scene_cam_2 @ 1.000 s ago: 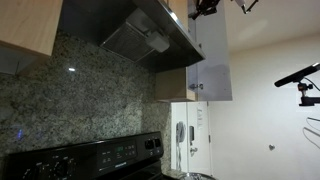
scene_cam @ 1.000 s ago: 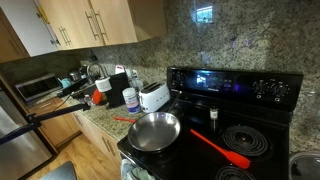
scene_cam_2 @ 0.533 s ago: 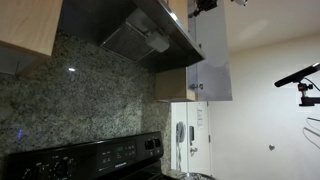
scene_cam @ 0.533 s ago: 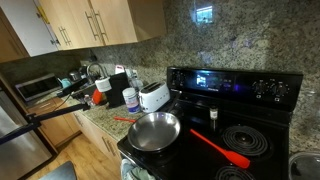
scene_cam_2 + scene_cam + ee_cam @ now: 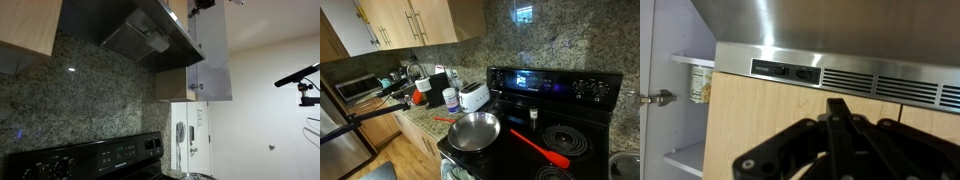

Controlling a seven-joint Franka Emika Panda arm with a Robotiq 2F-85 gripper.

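My gripper (image 5: pixel 838 104) rises from the bottom of the wrist view. Its two black fingers are pressed together with nothing between them. It sits high up, close in front of the steel range hood (image 5: pixel 830 40), just above the hood's control strip (image 5: pixel 786 71) and in front of a wooden cabinet front (image 5: pixel 760 110). In an exterior view only a bit of the gripper (image 5: pixel 205 4) shows at the top edge, next to the open white cabinet door (image 5: pixel 212 55).
An open cabinet to the left holds a jar (image 5: pixel 700 85) on a shelf. Far below, the black stove (image 5: pixel 550 95) carries a steel pan (image 5: pixel 474 130) and a red spatula (image 5: pixel 540 149). A white toaster (image 5: pixel 473 96) stands on the granite counter.
In the exterior view of the hood, the gripper has moved slightly further up out of the top edge. Nothing else has moved.
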